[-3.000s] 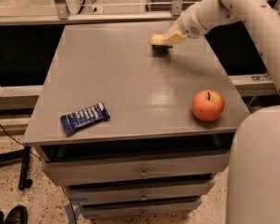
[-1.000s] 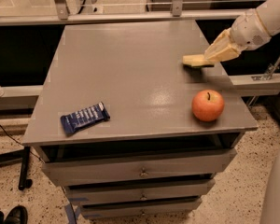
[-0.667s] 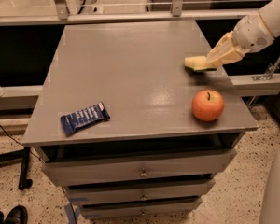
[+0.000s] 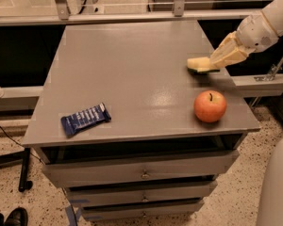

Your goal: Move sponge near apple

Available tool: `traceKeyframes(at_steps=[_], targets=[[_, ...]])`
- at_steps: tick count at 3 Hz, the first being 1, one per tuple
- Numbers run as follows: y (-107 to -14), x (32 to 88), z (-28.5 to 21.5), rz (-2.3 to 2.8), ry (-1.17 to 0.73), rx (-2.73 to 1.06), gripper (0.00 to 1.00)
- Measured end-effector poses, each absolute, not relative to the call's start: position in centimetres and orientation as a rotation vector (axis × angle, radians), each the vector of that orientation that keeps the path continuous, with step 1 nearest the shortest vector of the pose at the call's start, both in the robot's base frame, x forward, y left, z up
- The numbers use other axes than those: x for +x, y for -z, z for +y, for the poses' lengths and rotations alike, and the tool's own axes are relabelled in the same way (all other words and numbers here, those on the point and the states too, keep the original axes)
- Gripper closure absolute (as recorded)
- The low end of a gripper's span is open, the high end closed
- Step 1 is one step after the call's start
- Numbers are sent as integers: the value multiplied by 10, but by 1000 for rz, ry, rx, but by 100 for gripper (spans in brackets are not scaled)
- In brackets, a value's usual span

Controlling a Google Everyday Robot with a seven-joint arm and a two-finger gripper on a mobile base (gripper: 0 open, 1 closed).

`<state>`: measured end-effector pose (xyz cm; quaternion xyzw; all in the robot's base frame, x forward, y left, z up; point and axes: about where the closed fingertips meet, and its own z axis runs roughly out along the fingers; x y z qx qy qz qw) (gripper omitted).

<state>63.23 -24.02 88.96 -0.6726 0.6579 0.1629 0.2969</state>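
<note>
- Three seconds back the sponge (image 4: 198, 63) was held at the far edge of the desk (image 4: 132, 65), well apart from the apple (image 4: 210, 106); now it sits over the right-hand side, near the fruit and just behind it.
- Over the last second the travel has stopped: the sponge has barely moved and the end effector is now opening, which suggests the carry is over and the release has begun.
- At the right edge of the desk the end effector (image 4: 213, 60), reaching in from the upper right, is opening around the sponge's right end, with the left end sticking out free.
- A dark shadow lies right under the sponge, so it looks very low, but whether it already touches the surface I cannot tell.
- Neither the apple, upright near the front right corner, nor the blue wrapper (image 4: 86, 118) at the front left has shifted.
- My judgement: the task is nearly done. The sponge is already near the apple, with a clear gap between them, and what remains is to finish setting it down and releasing it without nudging the fruit, which could roll off the nearby edge.
</note>
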Motion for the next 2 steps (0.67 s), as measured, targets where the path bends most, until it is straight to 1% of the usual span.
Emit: traceKeyframes(at_steps=[2], targets=[[-891,639,-233,1709,-446,-1806,13]])
